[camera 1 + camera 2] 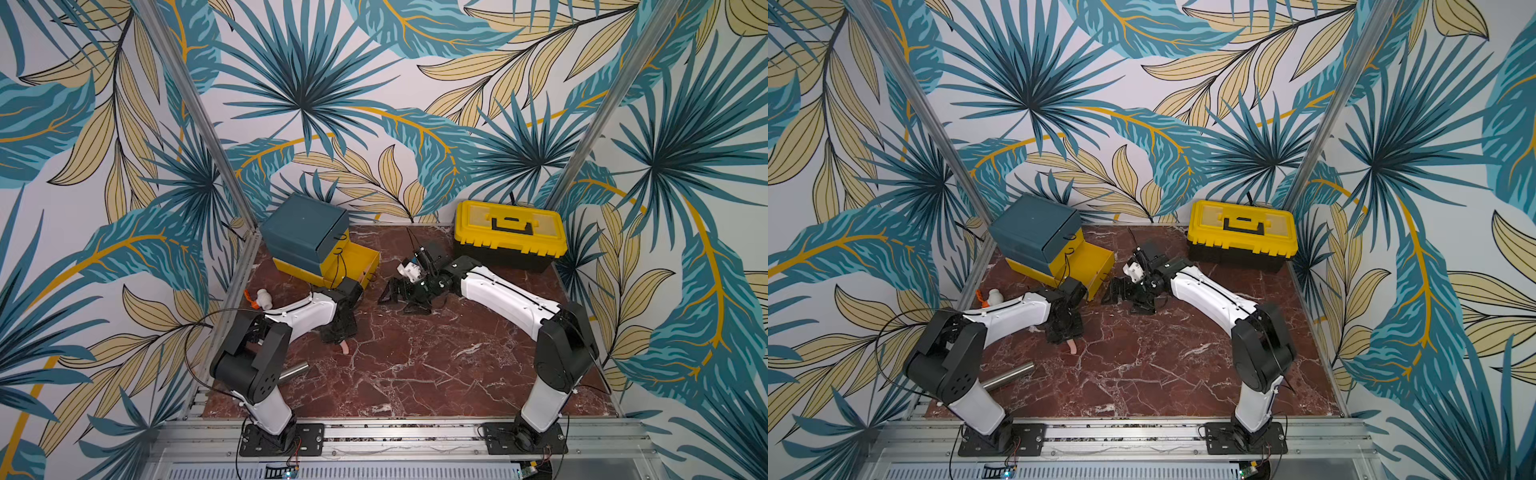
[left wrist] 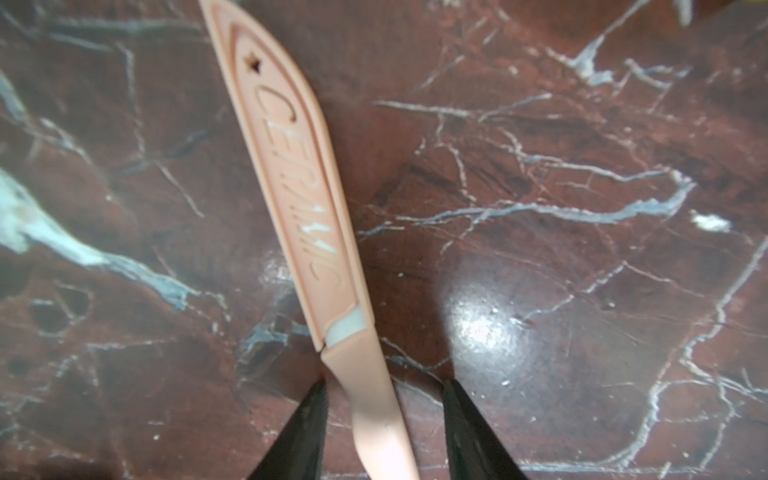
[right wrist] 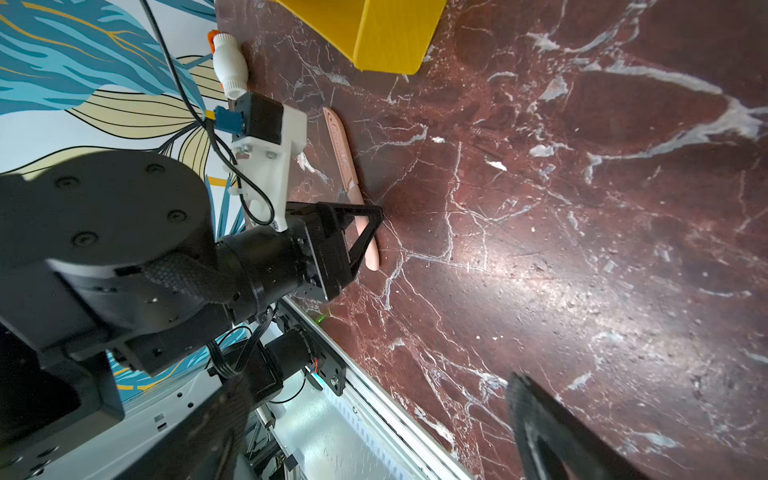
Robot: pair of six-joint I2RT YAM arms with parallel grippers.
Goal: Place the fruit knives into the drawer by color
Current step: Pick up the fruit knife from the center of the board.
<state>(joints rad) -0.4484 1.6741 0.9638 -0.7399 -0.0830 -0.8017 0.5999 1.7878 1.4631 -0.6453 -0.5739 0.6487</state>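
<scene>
The task is looking close to its end, as only one knife is showing outside the drawer chest (image 1: pixel 305 232). That pink knife (image 2: pixel 316 208) is lying flat on the desk (image 1: pixel 415 365), left of centre in both top views, with just its end peeking out below the left wrist. The left jaws are straddling its handle and standing released, one side close against it and the other clearly apart, so nothing is being gripped yet. The right jaws are spread wide and carrying nothing, hovering near the middle of the frame beside the bottom yellow drawer (image 1: pixel 353 259), which is standing pulled out. A pinkish streak is showing inside it, too small to identify. No green or teal knives are appearing anywhere, so they are probably stowed already. What is remaining, I judge, is gripping this knife, lifting it and dropping it into its drawer.
</scene>
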